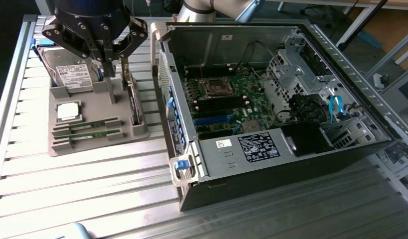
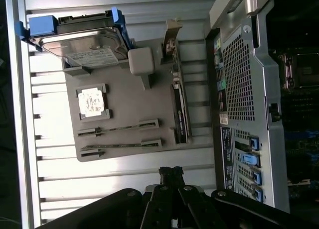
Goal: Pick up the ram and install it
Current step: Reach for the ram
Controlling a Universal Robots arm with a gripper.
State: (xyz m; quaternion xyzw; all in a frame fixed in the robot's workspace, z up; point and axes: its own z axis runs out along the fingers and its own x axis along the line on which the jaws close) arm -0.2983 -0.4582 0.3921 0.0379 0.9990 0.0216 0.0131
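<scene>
- Exterior view: the claw [image 1: 109, 69] hangs over the far end of a grey holder [image 1: 127, 130], its fingers pressed together with nothing between them.
- The holder sits on a slatted metal counter [image 1: 90, 179], at the exterior view's left of an open computer case [image 1: 210, 154].
- The ram [image 1: 87, 124] stands on edge in a slot at the near end of the holder, apart from the claw. A second stick [image 1: 89, 134] stands in the next slot just beside it.
- A square silver processor [image 1: 68, 110] rests beside the sticks, and a hard drive [image 1: 74, 75] stands tilted under the claw.
- Inside the case the motherboard [image 1: 230, 94] is in plain sight.
- Wrist view: the claw [image 2: 171, 171] is closed and empty over the bare counter [image 2: 99, 181], just off the holder's [image 2: 129, 94] edge.
- The ram [image 2: 117, 129] and the second stick [image 2: 119, 145] stand side by side in their slots, the part of the holder closest to the fingertips.
- The processor [image 2: 92, 102] and the hard drive [image 2: 82, 47] lie beyond them. The case [image 2: 244, 89] stands alongside the holder.
</scene>
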